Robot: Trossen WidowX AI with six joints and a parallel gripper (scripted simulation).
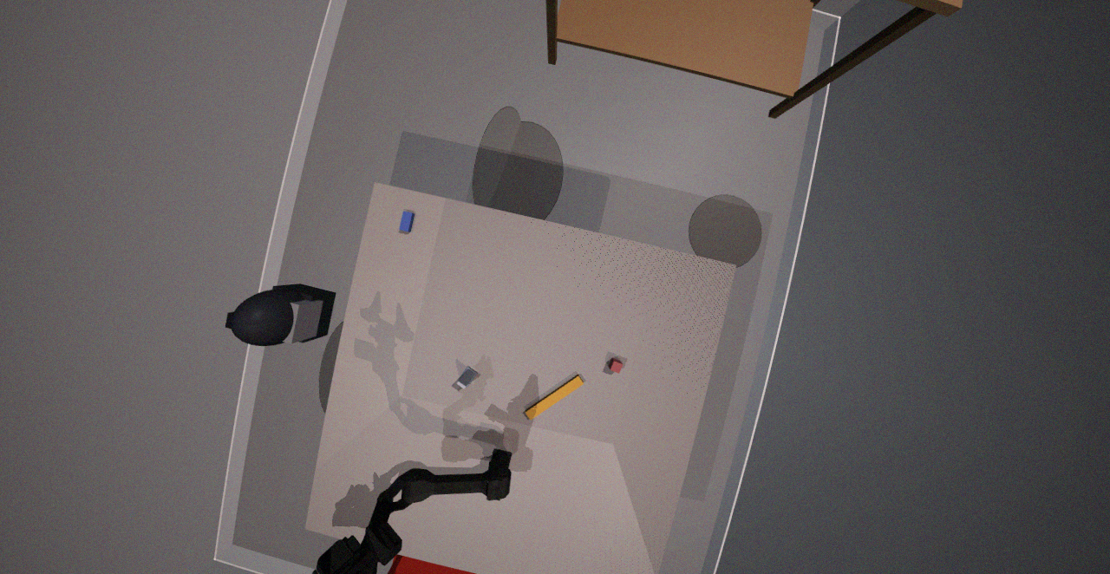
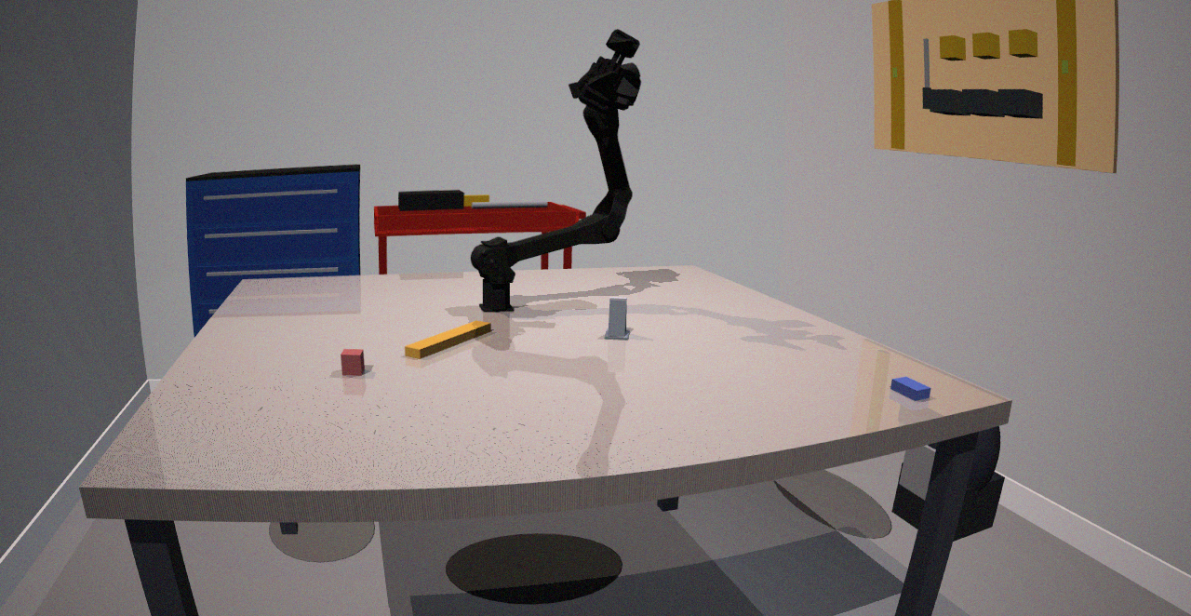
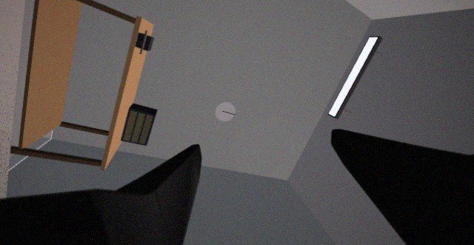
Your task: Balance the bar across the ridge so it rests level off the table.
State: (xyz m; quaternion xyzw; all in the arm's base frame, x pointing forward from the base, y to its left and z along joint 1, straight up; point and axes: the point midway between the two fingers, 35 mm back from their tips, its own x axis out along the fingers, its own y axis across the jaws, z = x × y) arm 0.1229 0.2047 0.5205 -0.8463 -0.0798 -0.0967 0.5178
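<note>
Bar [image 2: 447,339] flat on table, hand [image 2: 606,83] raised far above, spread wide, empty

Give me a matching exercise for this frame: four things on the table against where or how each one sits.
Things:
1. yellow bar
2. grey ridge
3. red cube
4. blue block

States:
A. near a table corner, far from the rest
B. lying flat on the table
C. standing upright, nothing on it
D. small, just beyond one end of the bar

Pairs: 1-B, 2-C, 3-D, 4-A

The arm [image 2: 611,154] rears high, jaws spread wide, holding nothing.
</note>
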